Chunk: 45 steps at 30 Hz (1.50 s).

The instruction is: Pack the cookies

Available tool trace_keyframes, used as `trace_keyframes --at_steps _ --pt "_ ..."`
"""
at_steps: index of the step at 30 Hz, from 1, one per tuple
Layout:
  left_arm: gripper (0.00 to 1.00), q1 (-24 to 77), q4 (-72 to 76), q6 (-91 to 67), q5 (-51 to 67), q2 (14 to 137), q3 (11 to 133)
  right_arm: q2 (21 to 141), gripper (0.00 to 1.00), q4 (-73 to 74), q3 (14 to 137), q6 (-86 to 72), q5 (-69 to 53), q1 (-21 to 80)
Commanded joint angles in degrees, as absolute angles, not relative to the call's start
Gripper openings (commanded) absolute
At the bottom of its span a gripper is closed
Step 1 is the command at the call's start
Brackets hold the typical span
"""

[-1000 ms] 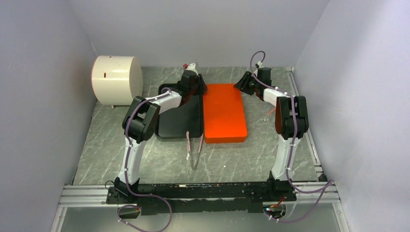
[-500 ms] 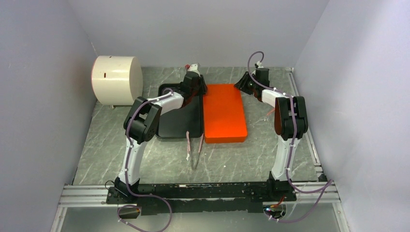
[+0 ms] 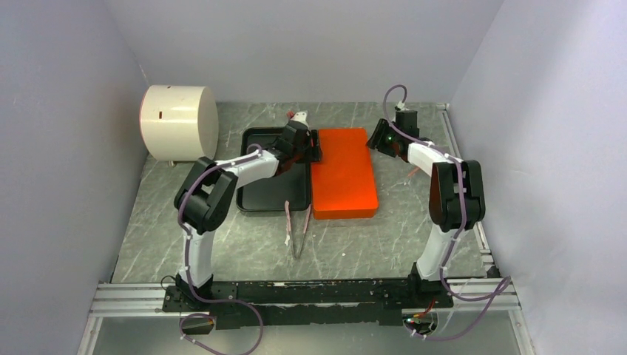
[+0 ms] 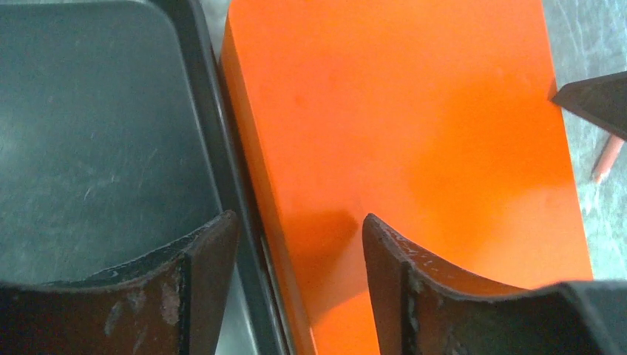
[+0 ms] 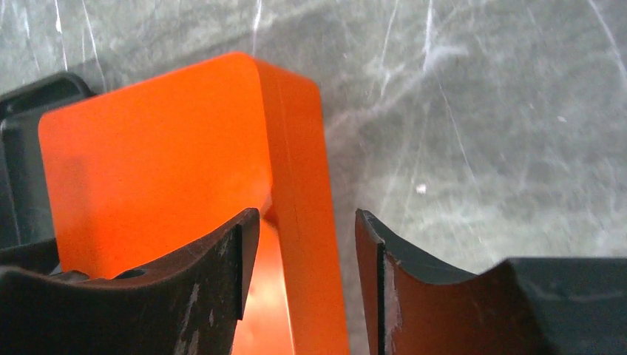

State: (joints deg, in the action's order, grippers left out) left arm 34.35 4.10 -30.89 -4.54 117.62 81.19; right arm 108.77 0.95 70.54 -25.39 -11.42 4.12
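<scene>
We compare with the frame one second earlier. The left arm's elbow has dropped toward the near edge of the desk [image 3: 185,237]. The left end effector [image 4: 298,219] has shifted a little toward the near side along the seam between the black tray and the orange box [image 3: 344,177]. The right arm's elbow has swung outward, and the right end effector [image 5: 307,214] now sits at the far right corner of the box. The white cylinder [image 3: 177,122], tray, tongs [image 3: 296,231] and box have not moved.

The white cylinder lies well to the left of the left end effector.

The left end effector's jaws stand apart and hold nothing. One finger [image 4: 200,251] is over the tray floor and the other is over the box's top. The tray floor in front of it is bare.

The tongs lie on the desk on the near side of this end effector, just past the tray's near rim.

The box touches the tray's right rim. Its flat top is closed, so its contents are hidden.

The right end effector's jaws are also apart. The box's right wall passes between them, and no clamping is visible.

We cannot tell where the cookies are.
</scene>
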Motion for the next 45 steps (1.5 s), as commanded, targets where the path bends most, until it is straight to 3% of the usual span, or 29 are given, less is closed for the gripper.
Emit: trace_keyframes --at_steps 1,10,19,32,41,45 --pt "0.69 34.72 -1.35 -30.79 -5.20 108.05 78.74 99.29 0.56 8.90 69.02 -22.27 -8.71 3.77" --pt "0.70 41.98 -3.00 -34.50 -9.26 92.92 62.34 81.20 0.57 9.22 52.97 -24.36 -4.79 9.23" --pt "0.69 48.02 -3.35 -35.49 -12.65 87.50 53.58 70.57 0.57 13.79 43.42 -22.70 -3.47 9.49" --pt "0.63 50.49 -4.45 -35.97 -12.30 88.66 51.53 66.53 0.46 17.03 36.13 -21.82 -5.49 11.26" --pt "0.55 51.99 -4.53 -36.96 -13.46 89.18 46.66 68.98 0.41 19.09 32.70 -24.40 -0.95 16.51" --pt "0.56 51.95 -4.65 -37.79 -14.01 87.65 44.48 66.99 0.39 19.19 32.48 -26.09 1.16 18.63"
